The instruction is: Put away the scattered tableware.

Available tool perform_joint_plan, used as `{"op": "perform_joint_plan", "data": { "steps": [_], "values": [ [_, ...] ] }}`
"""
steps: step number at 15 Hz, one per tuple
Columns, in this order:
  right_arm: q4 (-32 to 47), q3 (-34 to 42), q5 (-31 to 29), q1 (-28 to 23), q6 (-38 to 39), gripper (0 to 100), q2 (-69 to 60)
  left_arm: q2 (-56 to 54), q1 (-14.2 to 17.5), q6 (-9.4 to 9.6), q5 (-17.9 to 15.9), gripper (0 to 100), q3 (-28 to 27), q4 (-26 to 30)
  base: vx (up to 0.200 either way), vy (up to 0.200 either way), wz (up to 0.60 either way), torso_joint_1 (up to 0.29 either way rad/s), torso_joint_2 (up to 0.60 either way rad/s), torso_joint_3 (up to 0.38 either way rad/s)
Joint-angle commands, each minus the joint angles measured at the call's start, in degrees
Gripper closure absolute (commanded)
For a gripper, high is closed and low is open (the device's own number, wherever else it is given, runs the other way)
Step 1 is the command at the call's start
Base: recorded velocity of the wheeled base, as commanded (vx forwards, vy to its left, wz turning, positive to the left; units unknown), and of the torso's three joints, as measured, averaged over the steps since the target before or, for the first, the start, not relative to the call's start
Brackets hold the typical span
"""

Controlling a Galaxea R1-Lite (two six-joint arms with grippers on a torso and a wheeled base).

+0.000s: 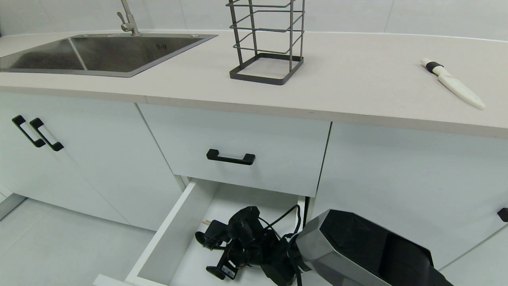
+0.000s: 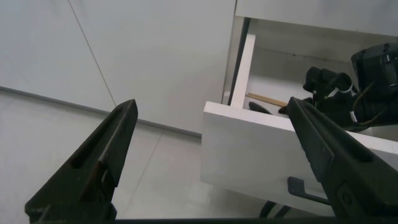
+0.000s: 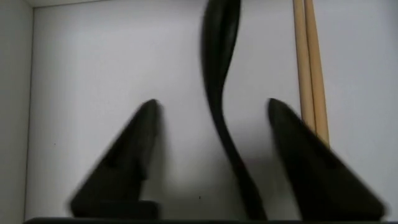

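Black spoon (image 3: 221,93): flat on the drawer (image 3: 93,62) floor, between the spread fingers of the right gripper (image 3: 212,106); chopsticks (image 3: 308,68) just beside. Left gripper (image 2: 211,109): fingers wide apart, outside the drawer front.

I log the countertop (image 1: 357,79) carrying a wire rack (image 1: 266,67) top centre and a white knife (image 1: 452,83) upper right. The open drawer (image 1: 174,234), bottom centre, holds a black spoon (image 3: 221,74) beside chopsticks (image 3: 308,62).

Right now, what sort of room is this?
Probably a kitchen: a sink with tap in the counter, a knife lying there, an open drawer holding chopsticks and a spoon.
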Motion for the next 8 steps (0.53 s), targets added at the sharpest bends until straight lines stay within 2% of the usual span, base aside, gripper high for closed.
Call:
{"op": "perform_joint_plan", "data": {
  "steps": [1,4,8],
  "values": [
    [0.01,-0.04,-0.01,0.02,0.01,0,0.07,0.00,0.02,-0.04,0.02,0,0.00,-0.03,0.000,0.000,0.00,0.000,0.00,0.000],
    [0.01,-0.13,-0.01,0.37,0.01,0,-1.24,0.00,0.02,-0.04,0.02,0,0.00,-0.03,0.000,0.000,0.00,0.000,0.00,0.000],
    [-0.17,0.92,-0.10,2.65,0.10,0,-9.51,0.00,0.02,-0.04,0.02,0,0.00,-0.03,0.000,0.000,0.00,0.000,0.00,0.000]
  ]
}}
